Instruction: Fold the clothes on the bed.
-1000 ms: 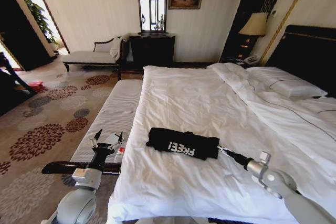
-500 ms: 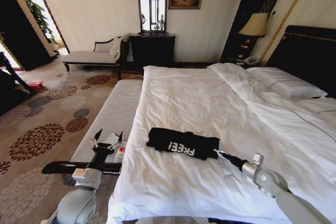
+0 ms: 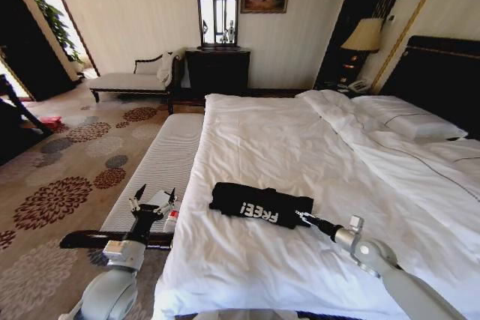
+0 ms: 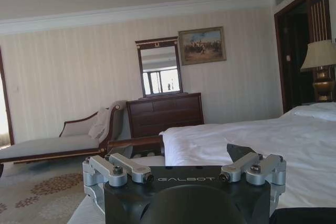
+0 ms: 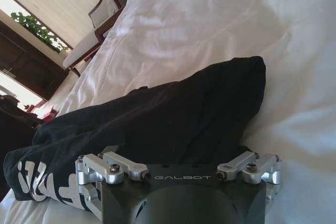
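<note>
Item: fold in progress, one garment, taken from the bench side across to the headboard side, all places given relative to the bed (image 3: 300, 148).

1. Left gripper (image 3: 152, 201). Held off the bed's edge, above the ribbed bench (image 3: 161, 162) that runs along the bed's foot. Fingers spread wide, holding nothing. Well apart from the garment; idle.

2. T-shirt (image 3: 259, 204). Black, lying on the near part of the bed's white cover, close to the foot edge. Already gathered into a compact oblong bundle with white lettering on top. In the right wrist view the bundle (image 5: 157, 119) sits thick and rounded, not flat.

3. Right gripper (image 3: 306, 219). Low over the bed, at the bundle's end nearer the headboard. The right wrist view puts the cloth directly ahead of the finger linkages; the jaws are spread, not pinching fabric.

4. Pillows (image 3: 409, 121). At the bed's head, well apart from the work.

Handling note (judgement): the step appears to be working the bundle's headboard-side end. Doing it well calls for taking the shirt's layers alone, without catching the cover beneath, and moving low and slow so the soft stack does not slump open. The lettered face serves as a check on alignment.
</note>
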### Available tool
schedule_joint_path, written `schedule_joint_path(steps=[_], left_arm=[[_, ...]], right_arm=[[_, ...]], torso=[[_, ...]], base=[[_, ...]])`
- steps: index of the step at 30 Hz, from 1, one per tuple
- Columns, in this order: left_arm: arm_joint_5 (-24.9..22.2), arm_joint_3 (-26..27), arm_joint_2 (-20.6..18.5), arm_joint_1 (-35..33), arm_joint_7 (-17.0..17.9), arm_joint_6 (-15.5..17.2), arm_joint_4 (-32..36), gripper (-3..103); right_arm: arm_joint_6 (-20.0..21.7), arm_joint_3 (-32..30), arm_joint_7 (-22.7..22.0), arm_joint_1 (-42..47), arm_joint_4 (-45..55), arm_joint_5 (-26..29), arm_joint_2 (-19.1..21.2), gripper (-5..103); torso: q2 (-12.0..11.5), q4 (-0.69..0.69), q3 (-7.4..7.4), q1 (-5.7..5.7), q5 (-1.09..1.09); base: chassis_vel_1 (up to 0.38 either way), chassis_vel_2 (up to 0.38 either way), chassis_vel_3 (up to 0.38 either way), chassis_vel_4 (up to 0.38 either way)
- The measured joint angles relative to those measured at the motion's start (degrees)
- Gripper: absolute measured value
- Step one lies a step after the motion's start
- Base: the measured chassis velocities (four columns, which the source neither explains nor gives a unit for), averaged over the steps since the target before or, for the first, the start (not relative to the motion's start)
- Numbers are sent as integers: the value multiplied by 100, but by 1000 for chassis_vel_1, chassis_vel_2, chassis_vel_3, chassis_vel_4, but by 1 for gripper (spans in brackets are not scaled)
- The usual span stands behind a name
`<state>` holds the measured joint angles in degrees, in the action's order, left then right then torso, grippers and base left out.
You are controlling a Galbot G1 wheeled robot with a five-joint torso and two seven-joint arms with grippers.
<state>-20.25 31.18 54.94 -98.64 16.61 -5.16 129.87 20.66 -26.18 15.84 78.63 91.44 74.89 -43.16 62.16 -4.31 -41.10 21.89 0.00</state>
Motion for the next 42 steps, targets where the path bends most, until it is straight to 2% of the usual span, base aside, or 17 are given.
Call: schedule_joint_path(steps=[5, 8, 10, 11, 12, 14, 17, 19, 20, 23, 26, 28, 29, 32, 42], left_arm=[[0, 0, 0, 0, 0, 0, 0, 100], [0, 0, 0, 0, 0, 0, 0, 100], [0, 0, 0, 0, 0, 0, 0, 100], [0, 0, 0, 0, 0, 0, 0, 100], [0, 0, 0, 0, 0, 0, 0, 100], [0, 0, 0, 0, 0, 0, 0, 100], [0, 0, 0, 0, 0, 0, 0, 100], [0, 0, 0, 0, 0, 0, 0, 100], [0, 0, 0, 0, 0, 0, 0, 100], [0, 0, 0, 0, 0, 0, 0, 100], [0, 0, 0, 0, 0, 0, 0, 100], [0, 0, 0, 0, 0, 0, 0, 100], [0, 0, 0, 0, 0, 0, 0, 100], [0, 0, 0, 0, 0, 0, 0, 100], [-1, 0, 0, 0, 0, 0, 0, 100]], right_arm=[[-18, -4, -54, -5, 50, -66, -35, 103], [-35, -11, -93, -15, 73, -121, -62, 90], [-40, -11, -101, -22, 84, -129, -70, 90], [-45, -11, -105, -24, 93, -134, -74, 79], [-47, -11, -105, -24, 98, -135, -75, 79], [-58, -32, -104, 5, 117, -149, -81, 68], [-68, -62, -104, 35, 125, -167, -95, 63], [-77, -98, -103, 86, 136, -194, -98, 52], [-77, -98, -103, 86, 136, -194, -98, 52], [-90, -151, -92, 145, 152, -226, -96, 35], [-100, -170, -84, 161, 154, -234, -88, 30], [-115, -182, -74, 175, 154, -264, -82, 19], [-115, -182, -74, 175, 154, -264, -82, 19], [-123, -197, -71, 201, 186, -299, -82, 4], [-161, -219, 19, 242, 196, -429, -102, 2]], torso=[[0, 0, 0, 0, 0], [0, -1, 0, 0, 0], [0, -1, 0, 0, 0], [0, 0, 0, 0, 0], [0, 0, 0, 0, 0], [0, 0, 0, 0, 0], [0, -1, 0, 0, 0], [0, 0, 0, 0, 0], [0, 0, 0, 0, 0], [0, -1, 0, 0, 0], [0, 0, 0, 0, 0], [0, 0, 0, 0, 0], [0, 0, 0, 0, 0], [0, 0, 0, 0, 0], [0, 0, 0, 0, 0]], base=[[0, 0, 0, 0], [0, 0, 0, 0], [0, 0, 0, 0], [0, 0, 0, 0], [0, 0, 0, 0], [0, 0, 0, 0], [0, 0, 0, 0], [0, 0, 0, 0], [0, 0, 0, 0], [0, 0, 0, 0], [0, 0, 0, 0], [0, 0, 0, 0], [0, 0, 0, 0], [0, 0, 0, 0], [0, 0, 0, 0]])
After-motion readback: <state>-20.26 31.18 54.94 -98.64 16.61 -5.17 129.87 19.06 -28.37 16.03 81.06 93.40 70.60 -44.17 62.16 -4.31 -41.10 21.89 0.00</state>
